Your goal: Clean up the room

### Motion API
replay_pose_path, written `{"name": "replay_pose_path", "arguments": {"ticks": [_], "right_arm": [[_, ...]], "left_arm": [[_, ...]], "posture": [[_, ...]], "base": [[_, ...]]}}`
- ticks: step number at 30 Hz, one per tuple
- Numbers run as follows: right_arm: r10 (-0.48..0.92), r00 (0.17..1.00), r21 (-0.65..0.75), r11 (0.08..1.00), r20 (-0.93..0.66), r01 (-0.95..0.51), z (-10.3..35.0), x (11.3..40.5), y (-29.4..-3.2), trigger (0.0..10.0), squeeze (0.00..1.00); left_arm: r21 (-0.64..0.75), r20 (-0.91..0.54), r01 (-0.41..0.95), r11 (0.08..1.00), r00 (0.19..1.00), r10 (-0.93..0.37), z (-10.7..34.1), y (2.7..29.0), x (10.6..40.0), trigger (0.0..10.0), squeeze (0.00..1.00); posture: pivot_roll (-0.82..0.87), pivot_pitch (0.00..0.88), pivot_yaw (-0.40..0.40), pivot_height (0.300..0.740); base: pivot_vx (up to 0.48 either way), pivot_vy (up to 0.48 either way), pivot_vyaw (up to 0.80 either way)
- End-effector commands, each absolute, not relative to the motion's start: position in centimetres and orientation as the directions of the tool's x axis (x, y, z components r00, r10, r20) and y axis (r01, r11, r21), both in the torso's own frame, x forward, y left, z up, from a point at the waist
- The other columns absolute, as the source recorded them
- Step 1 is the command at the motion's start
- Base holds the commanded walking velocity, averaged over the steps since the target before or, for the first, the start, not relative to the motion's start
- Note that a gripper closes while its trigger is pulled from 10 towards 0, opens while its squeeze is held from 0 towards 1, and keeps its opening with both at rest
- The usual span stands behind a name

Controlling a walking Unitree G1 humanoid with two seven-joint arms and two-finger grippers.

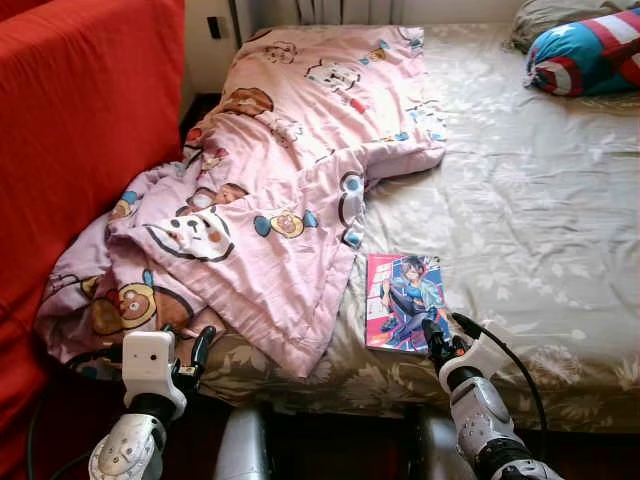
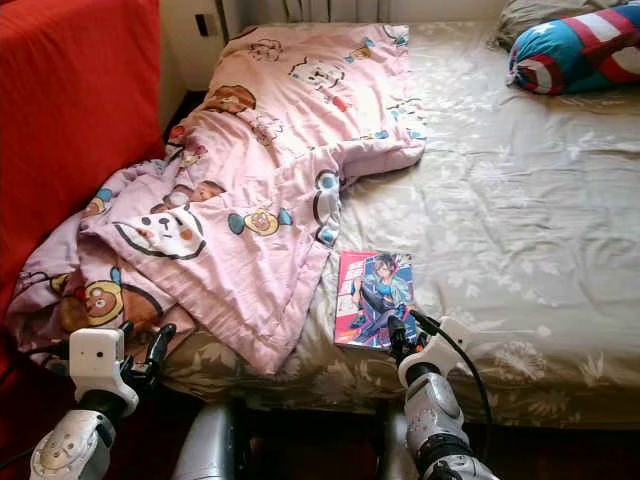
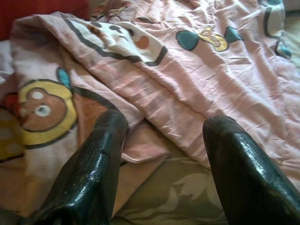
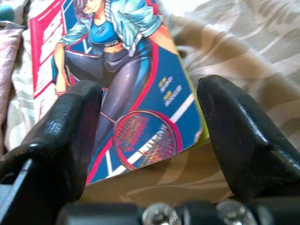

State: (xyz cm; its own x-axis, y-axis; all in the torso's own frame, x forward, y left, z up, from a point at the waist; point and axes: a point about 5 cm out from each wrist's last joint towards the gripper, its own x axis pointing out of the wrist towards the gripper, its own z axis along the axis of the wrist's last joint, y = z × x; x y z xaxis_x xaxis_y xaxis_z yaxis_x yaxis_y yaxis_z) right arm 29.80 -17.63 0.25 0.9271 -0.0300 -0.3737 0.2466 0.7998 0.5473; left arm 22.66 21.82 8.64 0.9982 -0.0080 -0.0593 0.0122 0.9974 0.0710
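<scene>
A pink cartoon-print blanket (image 1: 270, 170) lies crumpled over the left half of the bed (image 1: 520, 200), and its lower corner hangs over the near edge. A colourful comic book (image 1: 405, 300) lies flat on the sheet near the bed's front edge, right of the blanket. My right gripper (image 1: 447, 335) is open at the book's near right corner. In the right wrist view the book (image 4: 126, 70) sits between and just beyond the fingers (image 4: 70, 126). My left gripper (image 1: 188, 358) is open, raised above the bed's front edge, facing the blanket's hanging folds (image 3: 187, 70).
A tall red-covered piece of furniture (image 1: 70, 120) stands close on the left against the bed. A blue, red and white striped pillow (image 1: 585, 55) lies at the far right corner. A wall outlet (image 1: 214, 27) is behind the bed. The sheet's right half is bare.
</scene>
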Motion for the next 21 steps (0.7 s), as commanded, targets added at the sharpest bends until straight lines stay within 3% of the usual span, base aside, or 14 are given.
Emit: {"name": "replay_pose_path", "arguments": {"ticks": [1, 7, 14, 16, 21], "right_arm": [[-0.029, 0.917, 0.579, 0.768, -0.398, 0.275, -0.27, 29.37, -17.78, 10.0, 0.0], [-0.051, 0.919, 0.644, 0.698, -0.39, 0.312, -0.3, 29.31, -18.27, 10.0, 0.0], [-0.064, 0.916, 0.655, 0.679, -0.397, 0.331, -0.37, 29.24, -18.62, 10.0, 0.0], [-0.042, 0.922, 0.713, 0.621, -0.385, 0.326, -0.43, 29.21, -18.56, 10.0, 0.0], [0.005, 0.927, 0.731, 0.617, -0.376, 0.293, -0.55, 29.13, -18.05, 10.0, 0.0]], "left_arm": [[0.082, -0.075, -0.001, 0.997, 0.997, 0.007, 8.69, 22.42, 22.19, 10.0, 0.0], [0.09, -0.08, -0.005, 0.996, 0.997, 0.013, 8.86, 22.75, 21.94, 10.0, 0.0], [0.104, -0.081, 0.001, 0.995, 0.997, 0.007, 9.15, 22.88, 21.94, 10.0, 0.0], [0.114, -0.082, 0.004, 0.993, 0.997, 0.006, 9.3, 22.98, 21.93, 10.0, 0.0], [0.125, -0.092, 0.006, 0.992, 0.996, 0.005, 9.33, 23.13, 21.68, 10.0, 0.0]], "posture": [[0.22, 0.172, 0.059, 0.578], [0.22, 0.178, 0.07, 0.578], [0.23, 0.183, 0.08, 0.578], [0.23, 0.184, 0.082, 0.578], [0.24, 0.191, 0.084, 0.578]], "base": [[0.0, 0.0, 0.0], [0.0, 0.0, 0.0], [0.0, 0.0, 0.0], [0.0, 0.0, 0.0], [0.0, 0.0, 0.0]]}}
